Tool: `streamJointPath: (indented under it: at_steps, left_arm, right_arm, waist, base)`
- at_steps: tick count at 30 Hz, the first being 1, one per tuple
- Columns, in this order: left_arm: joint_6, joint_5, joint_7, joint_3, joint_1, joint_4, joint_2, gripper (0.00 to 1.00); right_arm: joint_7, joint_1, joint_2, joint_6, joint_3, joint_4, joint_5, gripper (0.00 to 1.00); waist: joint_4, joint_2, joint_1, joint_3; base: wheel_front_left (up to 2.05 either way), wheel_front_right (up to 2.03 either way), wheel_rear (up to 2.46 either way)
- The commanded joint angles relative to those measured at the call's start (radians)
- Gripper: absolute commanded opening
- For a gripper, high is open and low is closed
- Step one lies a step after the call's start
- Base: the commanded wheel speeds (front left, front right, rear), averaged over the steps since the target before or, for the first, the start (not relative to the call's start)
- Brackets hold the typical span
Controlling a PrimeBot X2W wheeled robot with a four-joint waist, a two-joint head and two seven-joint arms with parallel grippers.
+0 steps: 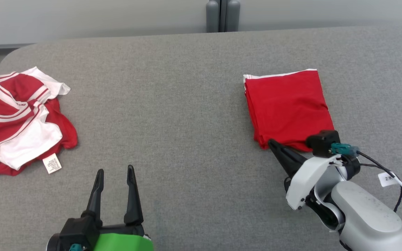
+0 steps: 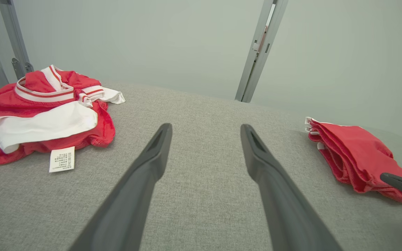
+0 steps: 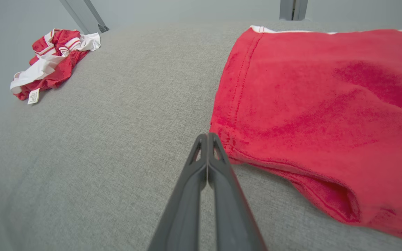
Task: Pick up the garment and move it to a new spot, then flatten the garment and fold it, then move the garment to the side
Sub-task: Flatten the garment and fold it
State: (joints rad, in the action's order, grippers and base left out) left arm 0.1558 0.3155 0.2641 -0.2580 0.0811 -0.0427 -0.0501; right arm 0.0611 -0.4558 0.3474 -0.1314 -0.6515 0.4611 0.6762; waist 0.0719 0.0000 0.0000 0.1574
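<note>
Folded red garment (image 1: 286,108) sits on the right of my worktop (image 1: 173,104). Right gripper (image 1: 272,143), jaws pressed together, parked at its near corner, probably about to back off from it. Left gripper (image 1: 114,170) hangs spread, idle.

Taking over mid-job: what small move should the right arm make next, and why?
Probably draw back from the folded garment, toward the near right, leaving it where it lies: the right gripper is shut, fingers at its near left corner, and the garment already lies off to the side.
</note>
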Motion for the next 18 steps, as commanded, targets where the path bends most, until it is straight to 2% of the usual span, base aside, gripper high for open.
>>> streamJointPath:
  at_steps: [1,2,4,5,6,7,18]
  left_arm:
    - [-0.010,-0.007,0.000,0.013,0.023,0.007,-0.002,1.00]
    - [-0.018,-0.012,0.000,0.024,0.031,0.014,-0.002,1.00]
    - [-0.033,-0.022,0.000,0.045,0.051,0.027,-0.002,1.00]
    - [-0.042,-0.026,0.000,0.058,0.064,0.035,-0.002,1.00]
    - [-0.049,-0.032,0.000,0.068,0.074,0.041,-0.002,1.00]
    - [-0.059,-0.036,0.000,0.081,0.088,0.049,-0.002,1.00]
    - [-0.142,-0.039,0.000,0.173,0.181,0.090,-0.002,1.00]
  right_arm:
    - [0.028,0.026,0.008,0.001,0.020,-0.008,-0.002,0.00]
    - [0.056,0.039,0.012,0.001,0.045,-0.010,-0.014,0.05]
    - [0.100,0.077,0.015,0.001,0.090,-0.015,-0.037,0.33]
    - [0.125,0.099,0.017,0.001,0.120,-0.022,-0.054,0.50]
    - [0.146,0.115,0.020,0.001,0.146,-0.029,-0.074,0.87]
    - [0.163,0.142,0.022,0.001,0.179,-0.037,-0.100,1.00]
    - [0.204,0.412,-0.046,0.001,0.489,-0.196,-0.284,1.00]
  waist:
    - [-0.010,0.0000,0.0000,-0.038]
    - [-0.012,0.0000,0.0000,-0.051]
    - [-0.013,0.0000,0.0000,-0.079]
    - [-0.013,0.0000,0.0000,-0.096]
    - [-0.014,0.0000,0.0000,-0.110]
    - [-0.015,0.0000,0.0000,-0.126]
    - [-0.050,0.0000,0.0000,-0.207]
  base:
    - [0.00,0.00,0.00]
    - [0.00,0.00,0.00]
    - [0.00,0.00,0.00]
    - [0.00,0.00,0.00]
    - [0.00,0.00,0.00]
    - [0.00,0.00,0.00]
    - [0.00,0.00,0.00]
